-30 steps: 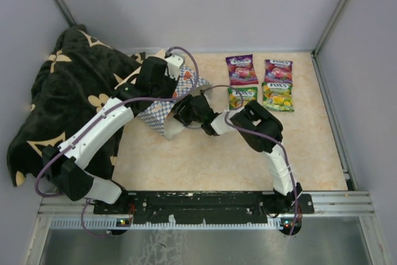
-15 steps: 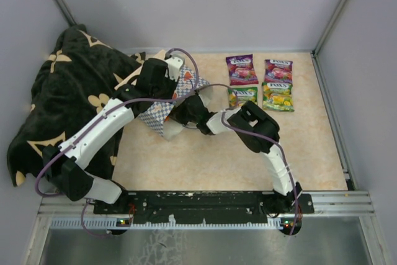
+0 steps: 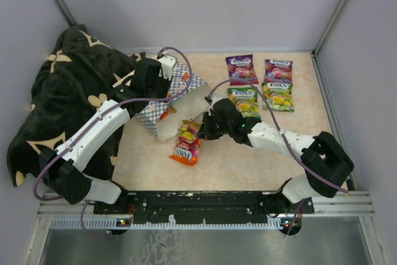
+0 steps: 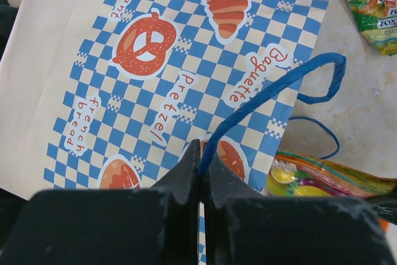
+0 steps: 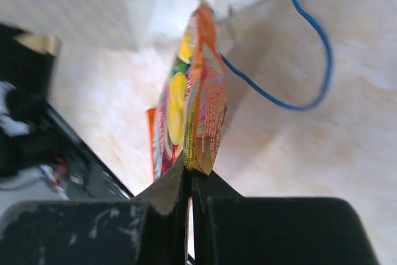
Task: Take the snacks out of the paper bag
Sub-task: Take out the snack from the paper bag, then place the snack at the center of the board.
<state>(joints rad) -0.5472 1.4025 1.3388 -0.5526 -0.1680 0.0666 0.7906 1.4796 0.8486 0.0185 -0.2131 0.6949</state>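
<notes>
Risk: right hand [image 5: 189, 175] pinches only thin edge of glossy orange packet [image 3: 187, 143], so it may slip. Packet sits just outside paper bag [image 3: 189, 84] mouth, low over counter [image 3: 248, 166]. Left hand [image 4: 200, 166] clenched on twisted blue cord handle [image 4: 273, 88]; cord could tear thin checkered paper.

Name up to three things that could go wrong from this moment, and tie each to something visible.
1. The right jaws are shut on only the thin edge of the glossy orange-red candy packet, so it may slip free when carried.
2. The left jaws pinch just the blue cord handle of the blue-and-white checkered paper bag; the bag could swing or tip.
3. The second blue cord loop lies beside the packet and might snag it.
</notes>
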